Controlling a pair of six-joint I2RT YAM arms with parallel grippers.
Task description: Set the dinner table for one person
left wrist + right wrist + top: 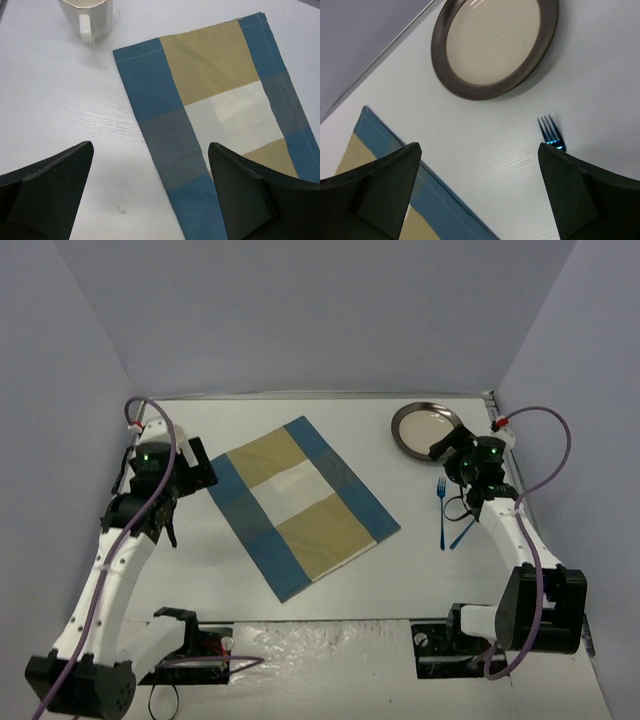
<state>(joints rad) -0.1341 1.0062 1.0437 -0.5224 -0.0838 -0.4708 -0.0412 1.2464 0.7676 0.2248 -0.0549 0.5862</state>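
I find the tabletop (420,580) to be a large flat white rectangle with a faint grain and a thin metal rim. It fills the floor of the lavender-walled enclosure, with both arm bases bolted at its near edge. A woven cloth mat (300,505) lies flat at its centre, turned at an angle, in blue and tan blocks with a pale middle panel and stitched hems. At far right sits a round glazed plate (425,427) with a cream well and a broad dark brown rim; its face shows only bare glaze and a glint. Nearer than the plate lies a slim metallic-blue fork (441,512), tines pointing away from the bases. A second blue utensil (462,534) lies just beside it, partly hidden under the right arm, so I cannot tell its type. The left wrist view shows a cream ceramic mug (90,17) with a handle near the mat's corner; its interior is cut off. The left arm reaches forward along the left side, and the left hand (150,147) hangs over the mat's edge, fingers apart, holding nothing. The right arm stretches toward the plate; the right hand (479,146) hangs above bare tabletop between plate, fork and mat, fingers likewise spread with nothing between them.
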